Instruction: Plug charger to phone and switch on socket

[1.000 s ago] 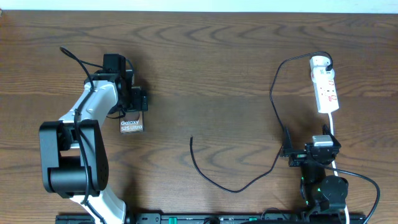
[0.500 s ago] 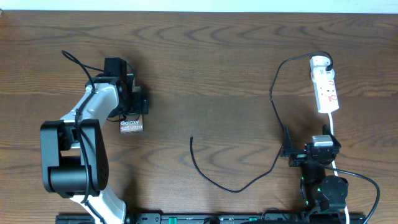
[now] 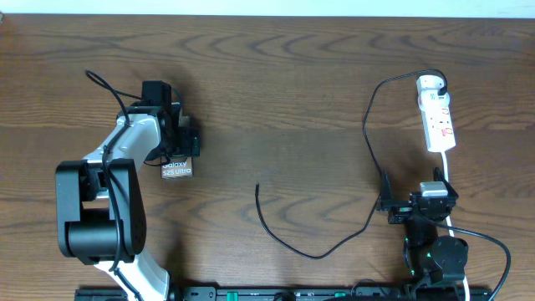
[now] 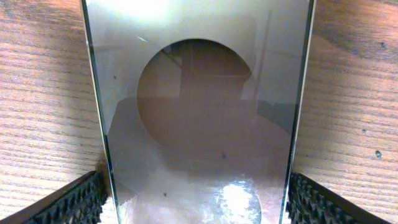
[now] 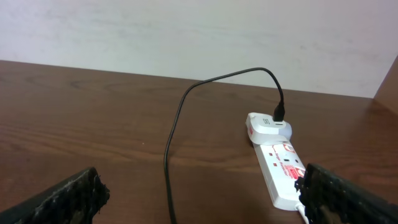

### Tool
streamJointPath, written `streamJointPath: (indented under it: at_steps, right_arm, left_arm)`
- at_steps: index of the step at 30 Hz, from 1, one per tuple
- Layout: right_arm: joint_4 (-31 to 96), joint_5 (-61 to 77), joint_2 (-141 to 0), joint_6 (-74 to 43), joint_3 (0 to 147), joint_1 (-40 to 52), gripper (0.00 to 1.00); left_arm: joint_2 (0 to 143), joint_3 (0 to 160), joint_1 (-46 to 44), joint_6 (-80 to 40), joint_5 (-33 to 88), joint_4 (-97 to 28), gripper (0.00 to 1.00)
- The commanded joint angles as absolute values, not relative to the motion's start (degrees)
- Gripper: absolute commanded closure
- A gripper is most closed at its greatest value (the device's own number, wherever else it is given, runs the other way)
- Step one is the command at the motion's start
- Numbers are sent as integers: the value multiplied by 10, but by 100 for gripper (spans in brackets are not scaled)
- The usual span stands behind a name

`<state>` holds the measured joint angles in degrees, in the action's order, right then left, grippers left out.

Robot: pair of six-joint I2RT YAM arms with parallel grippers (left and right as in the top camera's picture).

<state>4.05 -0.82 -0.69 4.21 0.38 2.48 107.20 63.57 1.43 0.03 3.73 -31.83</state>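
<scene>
Our left gripper has its jaws spread wide, with the phone lying flat between them, its edges just inside the pads. Our right gripper is spread too. The socket lies ahead toward its right jaw, and the charger curves between the jaws.

Left arm shifted slightly toward 6 o'clock. Left jaws advanced further over phone, so less of brown slab exposed. Arm cable loop, at 10 o'clock of jaws, displaced likewise.
</scene>
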Motion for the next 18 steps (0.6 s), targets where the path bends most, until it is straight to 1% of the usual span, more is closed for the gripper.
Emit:
streamJointPath:
  at_steps: [1, 6, 12, 18]
  right_arm:
    - [43, -5, -4, 48, 3, 20, 1]
    - [43, -5, -4, 48, 3, 20, 1]
    - [43, -5, -4, 48, 3, 20, 1]
    - [43, -5, -4, 48, 3, 20, 1]
  left_arm:
    - [1096, 630, 17, 2, 41, -318, 10]
    - [1096, 630, 17, 2, 41, -318, 10]
    - [1096, 630, 17, 2, 41, -318, 14]
    - [1096, 630, 17, 3, 41, -318, 14]
